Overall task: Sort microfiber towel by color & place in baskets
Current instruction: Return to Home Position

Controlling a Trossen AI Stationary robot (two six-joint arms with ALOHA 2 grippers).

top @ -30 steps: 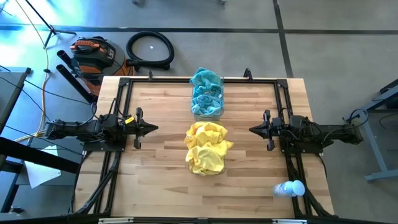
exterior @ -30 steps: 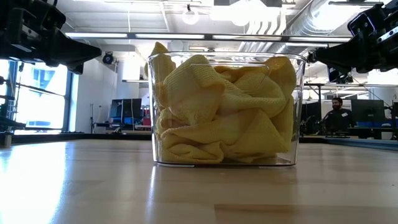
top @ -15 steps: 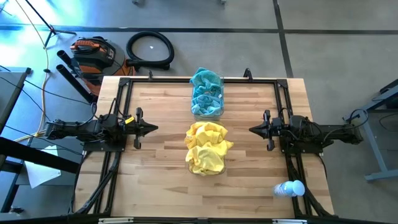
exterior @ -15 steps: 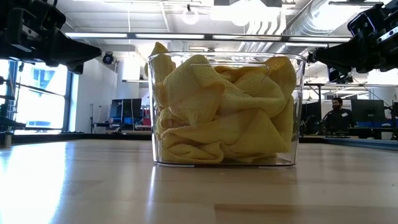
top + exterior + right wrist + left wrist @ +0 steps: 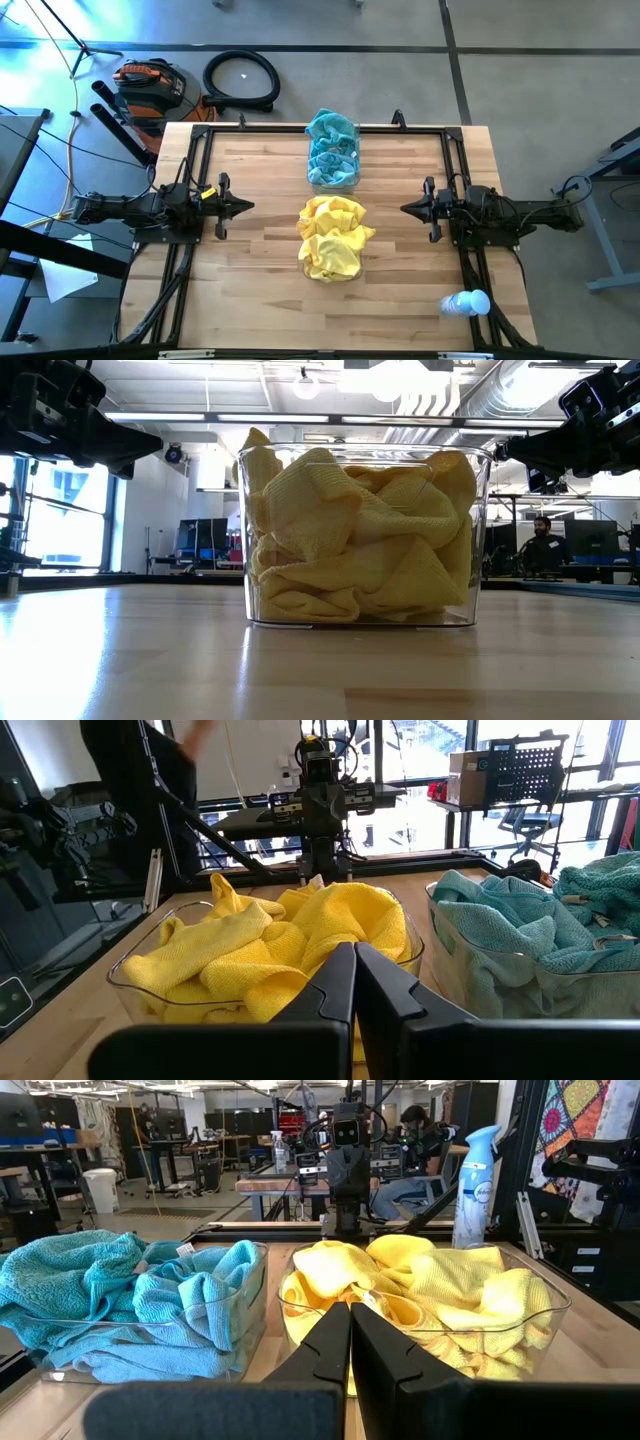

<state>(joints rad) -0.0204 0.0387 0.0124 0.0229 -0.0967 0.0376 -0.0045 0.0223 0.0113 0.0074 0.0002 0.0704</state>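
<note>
Several teal-blue microfiber towels (image 5: pixel 331 148) fill the far clear basket (image 5: pixel 352 182) at the table's middle. Bright yellow towels (image 5: pixel 334 238) fill the near clear basket (image 5: pixel 480 560) and bulge above its rim. Both baskets stand on their bottoms on the wooden table. My left gripper (image 5: pixel 248 207) is shut at the left side, level, pointing toward the baskets, and holds nothing. My right gripper (image 5: pixel 405 209) is shut at the right side, level, facing the baskets, also with nothing in it. The wrist views show the shut fingertips, left gripper (image 5: pixel 350 1315), right gripper (image 5: pixel 354 955), short of the baskets.
A white spray bottle (image 5: pixel 467 303) stands upright on the table near the front right corner. Black frame rails (image 5: pixel 193 160) run along the table's left, far and right sides. Bare wood lies between each gripper and the baskets. A person (image 5: pixel 541 540) sits in the room beyond.
</note>
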